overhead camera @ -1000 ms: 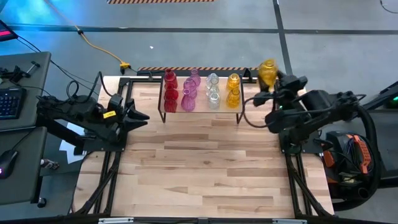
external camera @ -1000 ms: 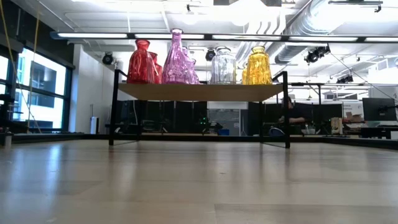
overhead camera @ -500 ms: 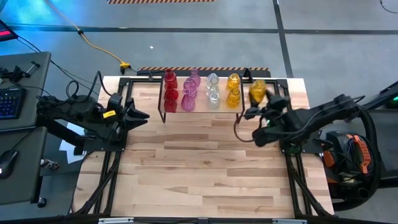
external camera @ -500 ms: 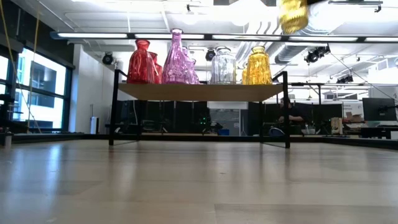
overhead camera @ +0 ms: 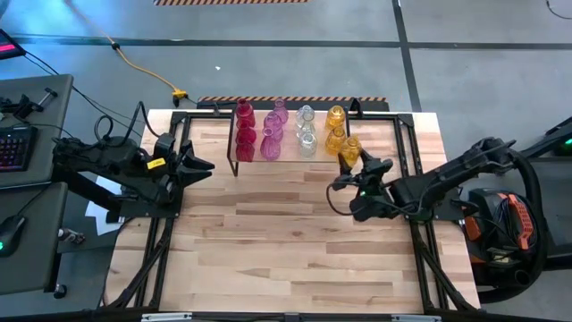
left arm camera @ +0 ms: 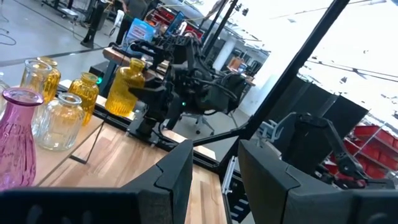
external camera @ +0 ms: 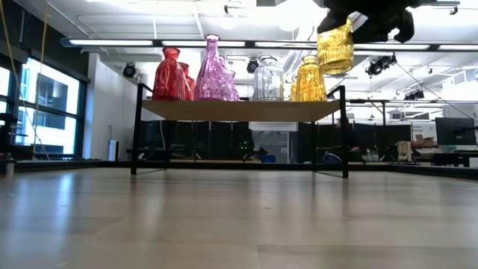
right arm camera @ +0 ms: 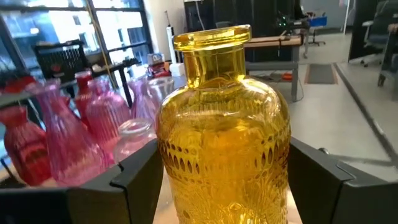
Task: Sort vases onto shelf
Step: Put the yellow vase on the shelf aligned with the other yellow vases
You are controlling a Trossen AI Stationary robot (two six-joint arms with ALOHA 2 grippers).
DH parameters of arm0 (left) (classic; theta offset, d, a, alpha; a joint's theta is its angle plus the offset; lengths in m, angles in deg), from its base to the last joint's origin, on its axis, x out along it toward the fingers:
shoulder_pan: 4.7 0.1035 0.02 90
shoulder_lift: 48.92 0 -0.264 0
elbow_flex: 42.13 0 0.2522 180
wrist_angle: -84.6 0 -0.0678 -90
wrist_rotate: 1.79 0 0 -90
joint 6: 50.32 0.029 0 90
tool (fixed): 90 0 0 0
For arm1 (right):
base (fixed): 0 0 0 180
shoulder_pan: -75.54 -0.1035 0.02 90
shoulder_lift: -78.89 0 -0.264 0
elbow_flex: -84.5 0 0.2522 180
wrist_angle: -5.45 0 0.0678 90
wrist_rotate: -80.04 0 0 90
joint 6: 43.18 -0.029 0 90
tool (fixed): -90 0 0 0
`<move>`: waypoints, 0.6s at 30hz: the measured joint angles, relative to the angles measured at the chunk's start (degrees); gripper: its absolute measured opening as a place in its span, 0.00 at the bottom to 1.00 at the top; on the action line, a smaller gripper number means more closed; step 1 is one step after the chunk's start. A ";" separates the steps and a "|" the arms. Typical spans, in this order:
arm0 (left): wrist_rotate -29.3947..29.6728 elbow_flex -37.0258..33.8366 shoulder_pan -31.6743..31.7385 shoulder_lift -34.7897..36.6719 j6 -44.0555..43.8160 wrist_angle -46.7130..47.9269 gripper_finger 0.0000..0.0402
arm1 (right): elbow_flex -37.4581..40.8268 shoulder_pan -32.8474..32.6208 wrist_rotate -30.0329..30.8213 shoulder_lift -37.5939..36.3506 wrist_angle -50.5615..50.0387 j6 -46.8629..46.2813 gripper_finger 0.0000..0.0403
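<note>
The shelf [overhead camera: 288,157] stands at the table's far middle, on thin black legs, with red [overhead camera: 245,134], pink [overhead camera: 273,136], clear [overhead camera: 307,134] and yellow vases [overhead camera: 335,131] standing in rows on its plank [external camera: 239,110]. My right gripper [overhead camera: 356,163] is shut on another yellow vase [overhead camera: 350,148] by the shelf's right near corner; in the low view this vase [external camera: 335,46] hangs higher than the plank. My left gripper [overhead camera: 204,165] waits open left of the shelf, with nothing between its fingers [left arm camera: 177,177]. My right gripper pinches the yellow vase's round body [right arm camera: 186,186] between its two fingers [right arm camera: 134,180], one on each side, below the neck. The fingers come level from the table's right side. The vase is roughly upright, mouth up, lifted clear of shelf and table.
Bare wooden tabletop [overhead camera: 286,233] stretches near of the shelf. Black frame rails [overhead camera: 411,134] run along the table's right and far sides. A desk with a keyboard [overhead camera: 13,143] stands beyond the left edge.
My right gripper has come down with the yellow vase and moved toward the table's near edge and left, from beyond the shelf's far right corner to its near right corner. The vase has stayed roughly upright in the hold. In the low view it has dropped into sight.
</note>
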 joint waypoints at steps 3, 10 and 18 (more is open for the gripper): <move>0.06 0.00 0.00 0.00 0.12 0.00 0.30 | 0.81 0.58 -0.74 0.84 5.21 6.22 0.64; 0.23 0.00 0.00 0.00 1.29 -0.13 0.30 | 1.51 0.91 -1.13 5.32 6.57 2.52 0.64; 1.65 0.00 0.00 0.00 1.30 -0.17 0.30 | 1.51 1.33 1.12 10.90 6.89 -1.68 0.64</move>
